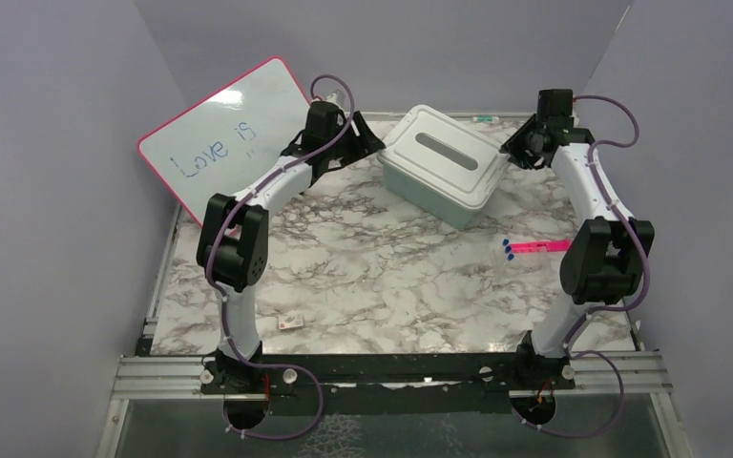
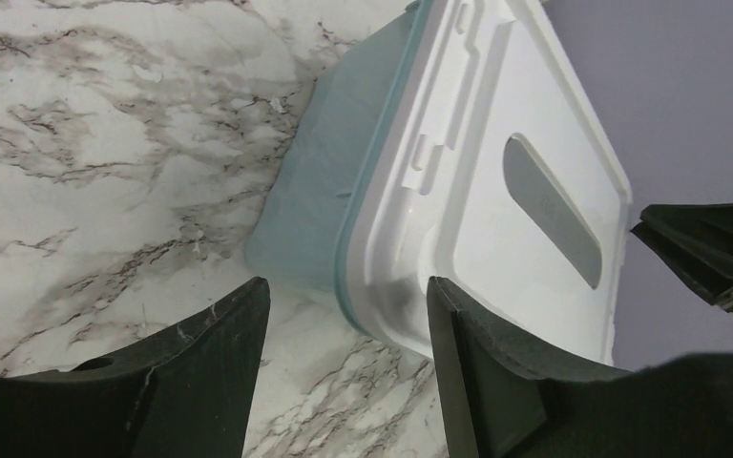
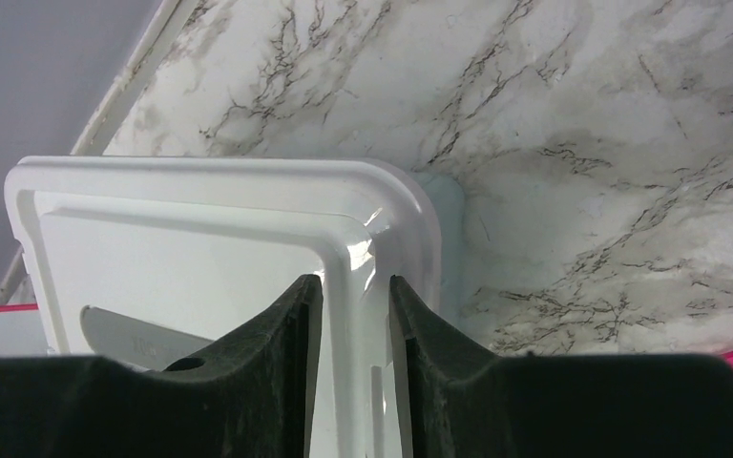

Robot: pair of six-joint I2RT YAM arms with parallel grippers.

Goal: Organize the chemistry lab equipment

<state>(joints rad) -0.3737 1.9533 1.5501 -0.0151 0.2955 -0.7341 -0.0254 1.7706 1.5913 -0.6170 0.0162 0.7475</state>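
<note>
Right gripper (image 3: 353, 286) is part open at the rim of the one lidded box (image 1: 439, 162); left gripper (image 2: 345, 286) stands wide beside it.

White arm links (image 1: 269, 179), black joints (image 1: 236, 239), purple cables (image 1: 622, 391), black tool fingers (image 2: 219, 382)

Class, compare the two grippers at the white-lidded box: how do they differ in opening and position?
The left gripper stands wide open; the right gripper is much narrower. The left gripper's fingers are clear of the lid, facing one corner; the right gripper's straddle the lid's rim at another, though a firm pinch is unconfirmed. Both are black, two-fingered, at the same box.
</note>
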